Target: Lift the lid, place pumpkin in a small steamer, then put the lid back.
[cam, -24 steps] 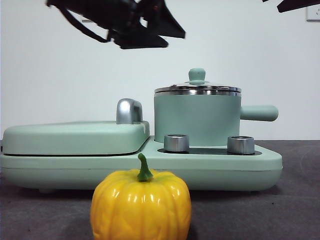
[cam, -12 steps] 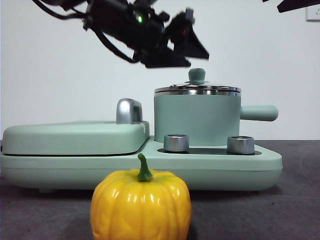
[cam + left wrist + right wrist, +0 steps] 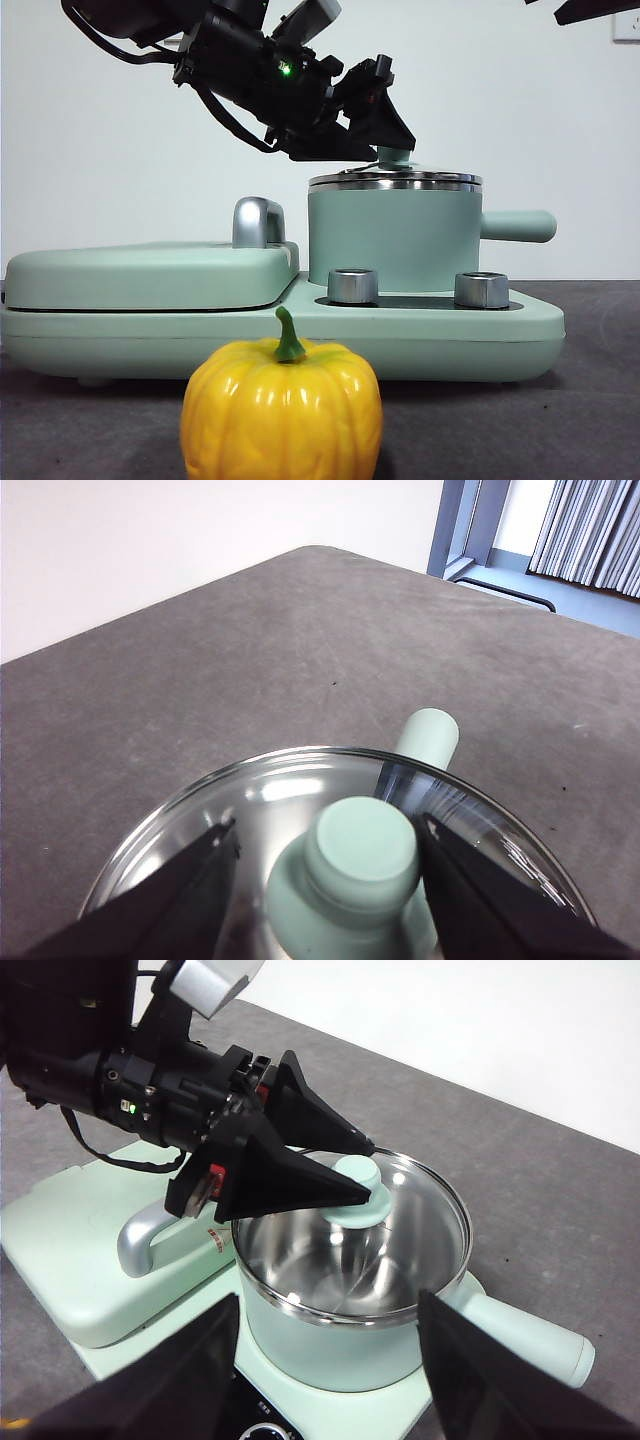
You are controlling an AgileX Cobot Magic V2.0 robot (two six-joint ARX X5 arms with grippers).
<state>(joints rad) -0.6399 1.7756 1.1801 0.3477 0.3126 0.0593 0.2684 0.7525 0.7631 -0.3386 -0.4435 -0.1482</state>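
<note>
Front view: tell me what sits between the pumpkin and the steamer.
In the front view, the appliance base's front edge and two silver knobs lie between the pumpkin and the steamer. The left gripper is at the lid.

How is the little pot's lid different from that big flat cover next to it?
The lid is round clear glass with a steel rim and a mint knob; the cover is wide, flat, opaque mint. The cover has a chrome handle. The left gripper straddles the lid's knob, jaws open; nothing touches the cover. Both are shut.
</note>
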